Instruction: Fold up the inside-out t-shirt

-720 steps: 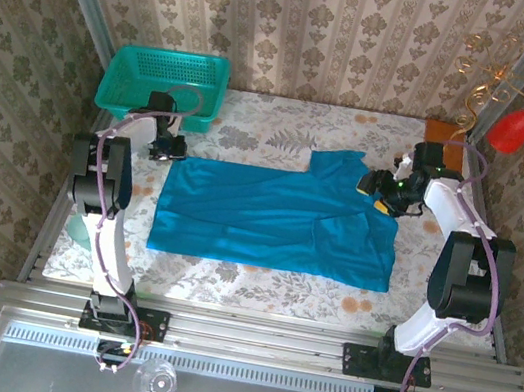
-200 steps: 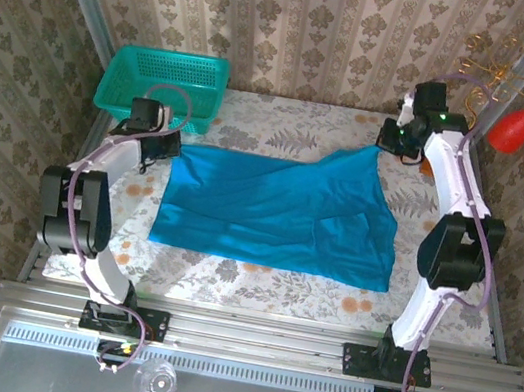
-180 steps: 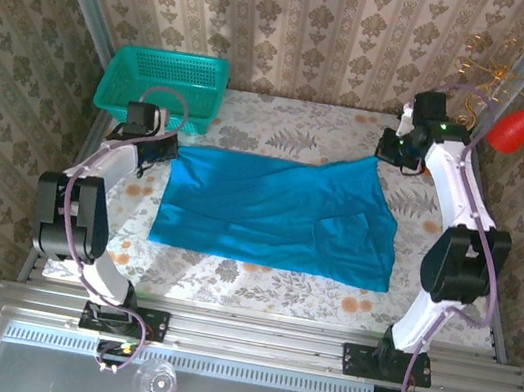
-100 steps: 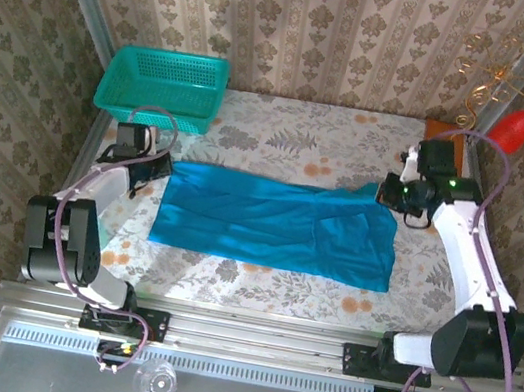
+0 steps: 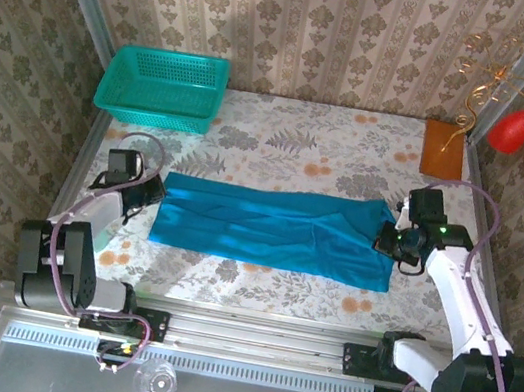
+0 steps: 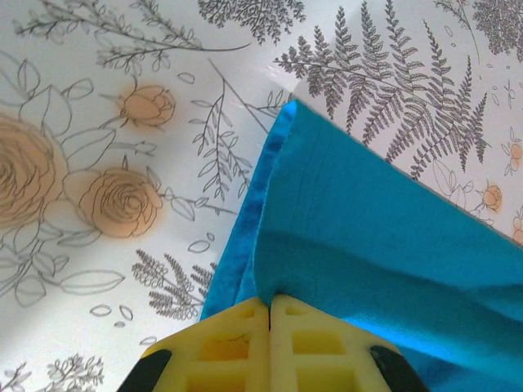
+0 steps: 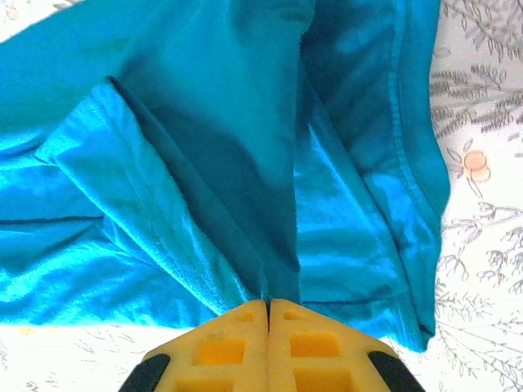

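Observation:
The inside-out t-shirt (image 5: 272, 226) lies as a long teal-blue band across the middle of the table, its far half folded over toward the near edge. My left gripper (image 5: 149, 193) is shut on the shirt's left edge; in the left wrist view the yellow fingertips (image 6: 270, 306) pinch the teal cloth (image 6: 384, 245). My right gripper (image 5: 388, 242) is shut on the shirt's right edge. In the right wrist view its pads (image 7: 268, 309) clamp a dark fold of the shirt (image 7: 212, 147) above the layers lying flat.
A turquoise mesh basket (image 5: 164, 87) stands at the back left. An orange-brown mat (image 5: 442, 149) lies at the back right, with a red glass and gold wire stand (image 5: 511, 126) beyond it. The floral tablecloth (image 5: 291, 145) is bare behind the shirt.
Both grippers have carried the shirt's far edge a little toward the near side, drawing the already folded shirt into a somewhat narrower band. Both have closed on the cloth.

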You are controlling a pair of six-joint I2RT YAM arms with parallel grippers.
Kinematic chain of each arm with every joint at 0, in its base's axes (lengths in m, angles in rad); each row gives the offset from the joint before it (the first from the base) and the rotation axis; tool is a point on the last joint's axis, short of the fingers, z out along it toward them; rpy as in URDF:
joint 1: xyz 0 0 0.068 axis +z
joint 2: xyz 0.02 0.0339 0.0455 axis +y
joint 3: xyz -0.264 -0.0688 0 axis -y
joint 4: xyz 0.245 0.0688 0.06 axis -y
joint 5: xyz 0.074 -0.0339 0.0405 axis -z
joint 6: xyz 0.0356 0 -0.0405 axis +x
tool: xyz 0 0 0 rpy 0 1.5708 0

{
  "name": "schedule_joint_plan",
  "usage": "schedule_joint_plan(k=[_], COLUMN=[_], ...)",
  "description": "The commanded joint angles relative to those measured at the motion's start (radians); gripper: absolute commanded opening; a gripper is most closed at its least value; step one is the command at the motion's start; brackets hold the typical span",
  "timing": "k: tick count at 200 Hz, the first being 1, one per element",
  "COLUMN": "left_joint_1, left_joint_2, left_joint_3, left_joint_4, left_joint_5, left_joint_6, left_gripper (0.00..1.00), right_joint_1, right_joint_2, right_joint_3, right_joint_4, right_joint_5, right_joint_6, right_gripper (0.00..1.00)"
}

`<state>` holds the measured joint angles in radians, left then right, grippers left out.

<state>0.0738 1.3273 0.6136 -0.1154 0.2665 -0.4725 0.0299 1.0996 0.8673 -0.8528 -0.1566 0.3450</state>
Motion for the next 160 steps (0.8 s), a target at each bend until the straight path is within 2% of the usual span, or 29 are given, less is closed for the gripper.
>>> schedule_joint_plan(k=[1, 70, 81, 101, 109, 124, 135, 160], left_joint_1=[0.011, 0.042, 0.043, 0.044, 0.044, 0.045, 0.046, 0.046], left_joint_2=[-0.041, -0.116, -0.12, -0.126, -0.133, -0.164, -0.197, -0.246], left_joint_3=[-0.031, -0.051, -0.059, -0.087, -0.101, -0.125, -0.137, -0.114], left_joint_4=[0.019, -0.031, -0.039, -0.05, -0.052, -0.058, -0.064, -0.098], left_joint_5=[0.004, 0.0, 0.0, -0.003, -0.006, -0.024, -0.039, -0.048], left_joint_6=[-0.04, -0.046, -0.048, -0.063, -0.074, -0.093, -0.102, -0.087], left_gripper=[0.0, 0.01, 0.03, 0.14, 0.2, 0.27, 0.3, 0.32], right_joint_1=[0.002, 0.002, 0.002, 0.002, 0.002, 0.002, 0.002, 0.007], right_joint_2=[-0.04, -0.204, -0.236, -0.291, -0.314, -0.36, -0.377, -0.342], right_joint_3=[-0.008, -0.08, -0.108, -0.172, -0.198, -0.23, -0.234, -0.203], right_joint_4=[0.023, 0.005, -0.001, -0.011, -0.011, -0.008, -0.002, 0.024], right_joint_5=[0.041, 0.126, 0.13, 0.135, 0.135, 0.142, 0.149, 0.126], right_joint_6=[0.046, 0.246, 0.274, 0.342, 0.367, 0.396, 0.403, 0.387], right_gripper=[0.0, 0.0, 0.0, 0.0, 0.11, 0.19, 0.29, 0.34])
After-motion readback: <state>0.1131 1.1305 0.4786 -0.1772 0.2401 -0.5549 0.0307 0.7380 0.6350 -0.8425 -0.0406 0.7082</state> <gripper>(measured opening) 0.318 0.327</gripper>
